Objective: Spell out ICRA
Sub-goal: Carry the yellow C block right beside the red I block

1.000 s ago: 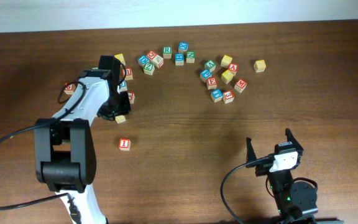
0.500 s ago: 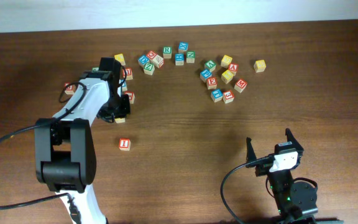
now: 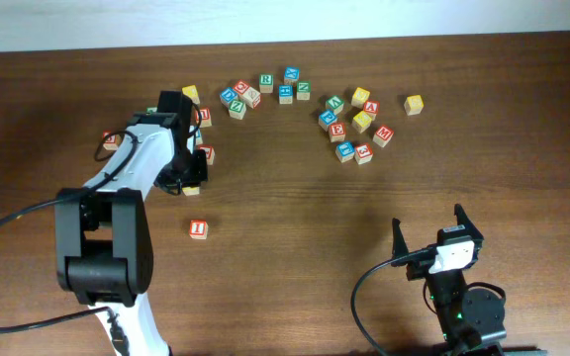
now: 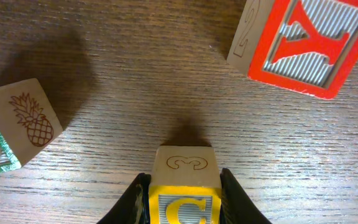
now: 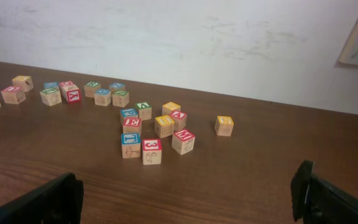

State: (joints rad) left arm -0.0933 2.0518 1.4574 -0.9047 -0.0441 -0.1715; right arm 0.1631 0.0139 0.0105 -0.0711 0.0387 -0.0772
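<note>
Both left jaws down, pinching C cube (image 4: 185,186).

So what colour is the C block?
The C block is yellow: yellow frame and letter on grey stripes. Best in the left wrist view.

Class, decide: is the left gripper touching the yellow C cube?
Touching. In the left wrist view, both fingers of the left gripper sit flush against the sides of the C cube, with no gap visible.
</note>
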